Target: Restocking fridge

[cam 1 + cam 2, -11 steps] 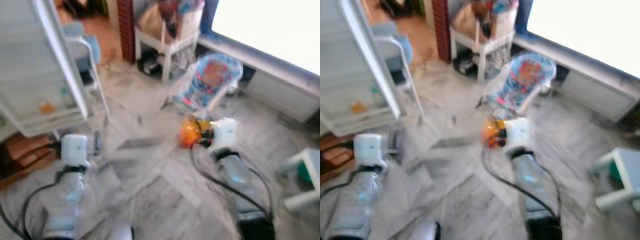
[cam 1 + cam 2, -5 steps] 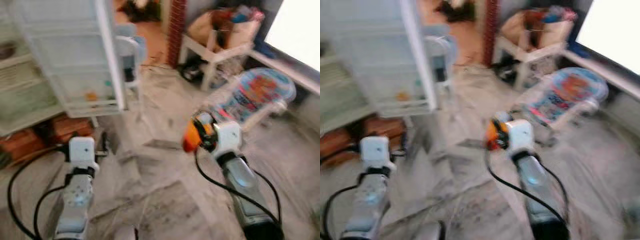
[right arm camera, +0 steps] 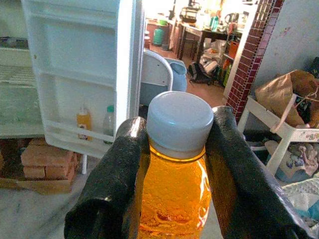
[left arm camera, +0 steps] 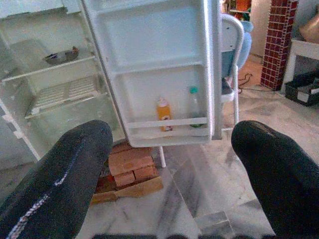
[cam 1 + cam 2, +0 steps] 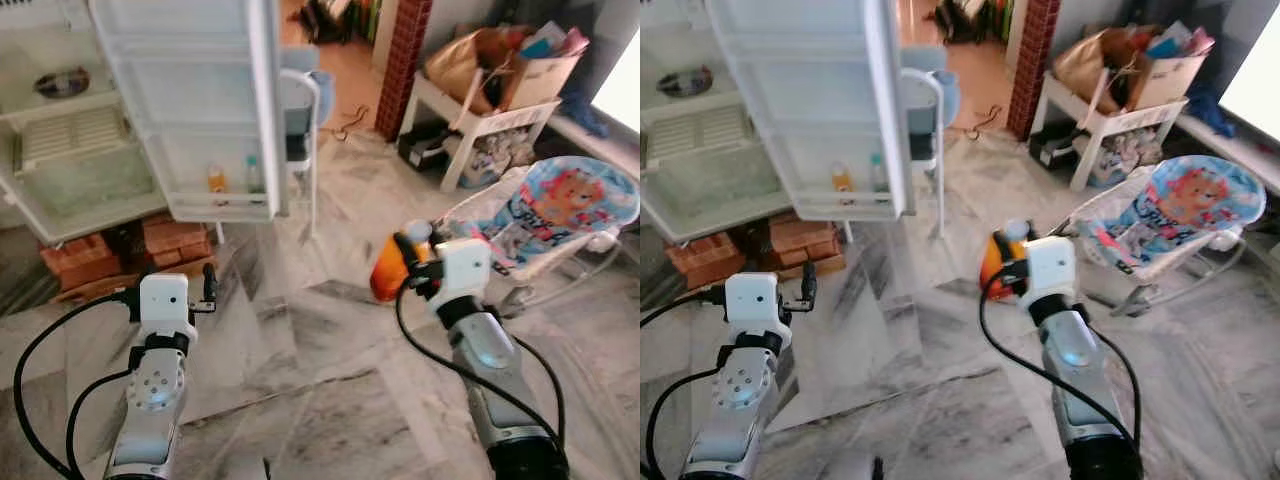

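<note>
My right gripper (image 5: 405, 262) is shut on an orange juice bottle (image 3: 172, 191) with a pale grey cap (image 3: 179, 121), held up over the marble floor. The white fridge (image 5: 75, 170) stands open ahead to the left, its door (image 5: 195, 100) swung out toward me. A small orange bottle (image 5: 215, 178) and a clear bottle with a green cap (image 5: 253, 174) stand on the lowest door shelf. A dark dish (image 5: 60, 82) lies on an upper fridge shelf. My left gripper (image 5: 207, 289) is open and holds nothing, its fingers (image 4: 65, 174) spread wide toward the fridge.
Red bricks (image 5: 90, 255) prop up the fridge. A white chair (image 5: 300, 120) stands just behind the door. A baby bouncer (image 5: 545, 215) lies to the right. A white table (image 5: 480, 110) with bags and a brick pillar (image 5: 402, 60) stand at the back.
The camera has swung left and sharpened, so the open fridge has come further into view. The right gripper still holds the orange bottle; both arms keep about the same pose.
</note>
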Motion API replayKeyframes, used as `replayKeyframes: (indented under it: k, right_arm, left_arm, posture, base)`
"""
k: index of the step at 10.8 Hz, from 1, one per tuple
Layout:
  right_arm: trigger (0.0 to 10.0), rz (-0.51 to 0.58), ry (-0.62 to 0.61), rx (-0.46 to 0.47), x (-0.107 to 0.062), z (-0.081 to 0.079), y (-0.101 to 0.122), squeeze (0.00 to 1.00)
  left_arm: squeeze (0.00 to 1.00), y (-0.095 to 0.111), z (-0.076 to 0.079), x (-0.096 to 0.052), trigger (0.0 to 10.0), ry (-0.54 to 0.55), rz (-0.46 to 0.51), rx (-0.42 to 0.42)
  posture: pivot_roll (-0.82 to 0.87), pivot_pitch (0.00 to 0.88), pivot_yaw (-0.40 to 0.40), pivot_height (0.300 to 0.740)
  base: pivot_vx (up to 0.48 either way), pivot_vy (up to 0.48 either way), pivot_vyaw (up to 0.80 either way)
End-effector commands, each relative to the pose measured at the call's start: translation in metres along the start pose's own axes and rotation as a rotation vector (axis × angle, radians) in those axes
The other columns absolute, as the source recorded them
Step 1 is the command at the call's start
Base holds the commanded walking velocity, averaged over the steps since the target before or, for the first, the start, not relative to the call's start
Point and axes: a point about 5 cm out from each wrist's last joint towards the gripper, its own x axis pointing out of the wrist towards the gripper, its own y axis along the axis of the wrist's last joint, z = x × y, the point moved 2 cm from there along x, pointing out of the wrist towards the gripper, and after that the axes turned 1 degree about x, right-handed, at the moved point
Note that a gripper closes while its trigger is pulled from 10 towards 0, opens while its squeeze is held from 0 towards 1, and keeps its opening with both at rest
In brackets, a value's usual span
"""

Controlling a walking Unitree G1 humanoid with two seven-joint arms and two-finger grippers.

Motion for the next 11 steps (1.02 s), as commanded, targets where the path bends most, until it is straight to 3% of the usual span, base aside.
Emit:
replayKeyframes:
  k: [1,4,7,11]
  right_arm:
    - [10.0,0.033,0.029,0.013,0.0048,-0.0087,0.0070,0.00]
    - [10.0,0.039,0.042,0.019,0.0061,-0.0128,0.0078,0.00]
    - [10.0,0.053,0.055,0.026,0.0072,-0.0151,0.0102,0.00]
    - [10.0,0.058,0.066,0.026,0.0079,-0.0173,0.0117,0.00]
  left_arm:
    - [0.00,0.0000,-0.0043,0.0017,10.0,0.010,0.002,0.017]
    - [0.00,0.0018,-0.0094,0.0046,10.0,0.032,0.014,0.041]
    - [0.00,0.0017,-0.0094,0.0061,10.0,0.035,0.011,0.040]
    - [0.00,0.0021,-0.0089,0.0078,10.0,0.039,0.017,0.062]
  posture:
    - [0.14,0.030,-0.079,0.740]
    - [0.15,0.030,-0.074,0.740]
    - [0.15,0.032,-0.074,0.740]
    - [0.14,0.035,-0.075,0.740]
  base:
    - [0.000,0.469,0.00]
    - [0.000,0.462,0.00]
    - [0.000,0.439,0.60]
    - [0.310,0.364,0.33]
